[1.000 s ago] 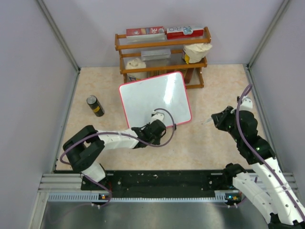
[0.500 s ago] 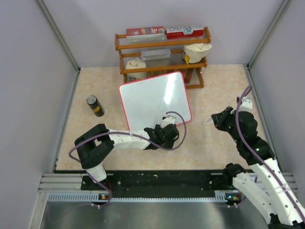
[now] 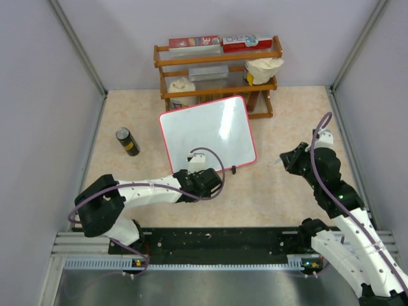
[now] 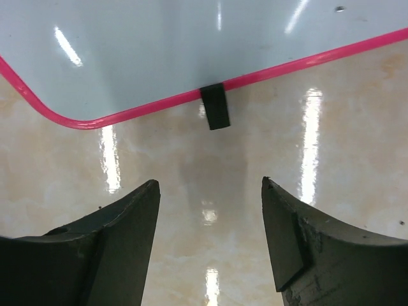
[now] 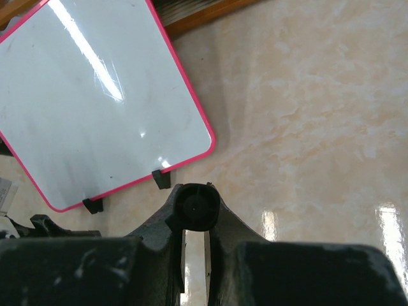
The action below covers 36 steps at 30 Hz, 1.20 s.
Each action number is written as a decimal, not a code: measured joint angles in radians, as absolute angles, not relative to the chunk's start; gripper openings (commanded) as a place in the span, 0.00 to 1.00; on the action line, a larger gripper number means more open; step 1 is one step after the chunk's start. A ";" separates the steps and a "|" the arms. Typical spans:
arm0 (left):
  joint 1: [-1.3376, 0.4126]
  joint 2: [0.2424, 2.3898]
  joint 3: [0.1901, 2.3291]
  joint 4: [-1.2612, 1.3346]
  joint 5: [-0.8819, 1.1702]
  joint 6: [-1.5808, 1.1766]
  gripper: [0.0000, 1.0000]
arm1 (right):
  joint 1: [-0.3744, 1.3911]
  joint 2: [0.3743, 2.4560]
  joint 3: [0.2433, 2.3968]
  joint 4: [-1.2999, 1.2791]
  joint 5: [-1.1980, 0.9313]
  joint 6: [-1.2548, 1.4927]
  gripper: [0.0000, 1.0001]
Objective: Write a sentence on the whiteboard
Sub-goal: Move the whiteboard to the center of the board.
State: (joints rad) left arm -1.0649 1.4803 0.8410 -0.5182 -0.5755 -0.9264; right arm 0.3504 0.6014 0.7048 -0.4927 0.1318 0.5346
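Whiteboard [image 3: 207, 131], one; black tabs [image 5: 161, 179], two.

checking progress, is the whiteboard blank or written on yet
Blank: the whiteboard shows only glare and faint smudges in every view, no lettering. The right gripper holds the marker away from it.

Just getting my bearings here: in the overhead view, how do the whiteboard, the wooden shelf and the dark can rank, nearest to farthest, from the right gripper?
From the right gripper, shut on a marker:
1. whiteboard, just to its left.
2. wooden shelf, at the back wall, behind the board.
3. dark can, far across on the left.
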 measured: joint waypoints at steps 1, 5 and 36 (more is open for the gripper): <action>-1.056 1.489 0.833 -0.520 -0.577 -0.937 0.69 | 0.350 0.605 0.705 -0.492 0.130 0.535 0.00; -1.025 1.551 0.827 -0.521 -0.587 -0.960 0.65 | 0.350 0.605 0.705 -0.485 0.121 0.534 0.00; -0.970 1.673 0.841 -0.242 -0.647 -0.922 0.00 | 0.350 0.604 0.700 -0.464 0.102 0.532 0.00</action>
